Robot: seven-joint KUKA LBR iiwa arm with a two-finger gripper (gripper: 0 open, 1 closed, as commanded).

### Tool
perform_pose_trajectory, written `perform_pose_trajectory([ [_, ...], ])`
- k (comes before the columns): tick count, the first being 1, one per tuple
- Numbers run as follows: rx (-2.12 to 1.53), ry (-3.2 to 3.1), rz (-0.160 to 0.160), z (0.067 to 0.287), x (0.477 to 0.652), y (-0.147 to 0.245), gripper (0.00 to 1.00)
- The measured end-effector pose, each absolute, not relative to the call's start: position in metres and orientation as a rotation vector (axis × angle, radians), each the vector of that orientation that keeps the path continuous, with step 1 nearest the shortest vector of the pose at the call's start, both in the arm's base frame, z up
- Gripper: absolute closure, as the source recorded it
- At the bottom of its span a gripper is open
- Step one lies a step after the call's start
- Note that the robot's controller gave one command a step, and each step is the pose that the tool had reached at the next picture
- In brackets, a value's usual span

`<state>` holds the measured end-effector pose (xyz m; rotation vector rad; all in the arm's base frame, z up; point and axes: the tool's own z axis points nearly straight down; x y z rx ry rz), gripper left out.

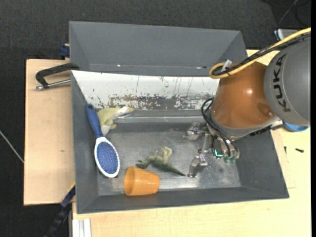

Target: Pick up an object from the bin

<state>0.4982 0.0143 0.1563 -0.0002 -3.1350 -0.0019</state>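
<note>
Here, limp green toy (160,160), hand (197,154) beside.

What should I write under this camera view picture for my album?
Robot gripper low in the bin beside a green toy, near an orange cup and blue brush.

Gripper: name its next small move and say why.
Probably a short shift toward the view's left, over the green toy, then down. The gripper sits above bare bin floor just right of the toy's tail; the orange cup and blue brush lie farther off.
</note>
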Motion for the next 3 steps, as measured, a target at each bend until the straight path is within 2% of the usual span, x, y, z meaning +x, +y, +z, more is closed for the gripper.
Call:
perform_pose_trajectory([
  [1,0.203,-3.14,-0.001,0.071,0.527,0.064,0.0],
  [2,0.199,-3.149,-0.003,0.075,0.529,0.064,1.0],
  [3,0.662,-3.083,0.001,0.205,0.519,0.045,1.0],
])
